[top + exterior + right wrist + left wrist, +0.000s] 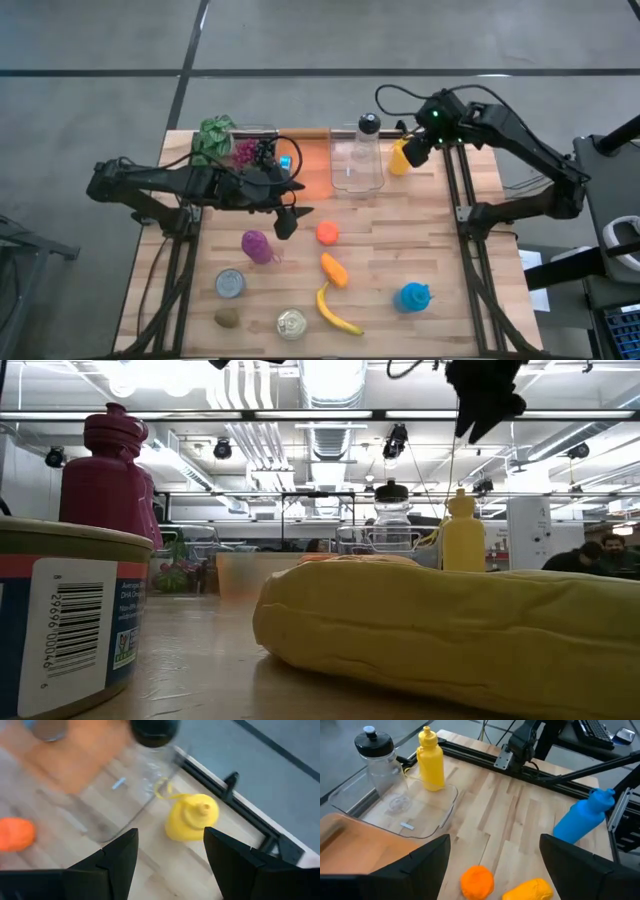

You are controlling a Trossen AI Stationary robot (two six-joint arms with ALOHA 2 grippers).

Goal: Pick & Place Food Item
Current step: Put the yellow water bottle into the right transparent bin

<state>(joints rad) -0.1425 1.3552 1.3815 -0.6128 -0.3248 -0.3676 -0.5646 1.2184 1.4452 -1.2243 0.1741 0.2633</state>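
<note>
Left claw [287, 222] hovering open, empty, orange ball [327, 233] lying at its 5 o'clock on surface [430, 250]. Right claw [410, 150] open, empty, hanging over yellow bottle [399, 160]. Nothing being carried; picking, placing remaining.

Both arms [170, 182] matte black, jointed tubes; black cable loops off right arm [520, 140]; green light near its wrist.
</note>
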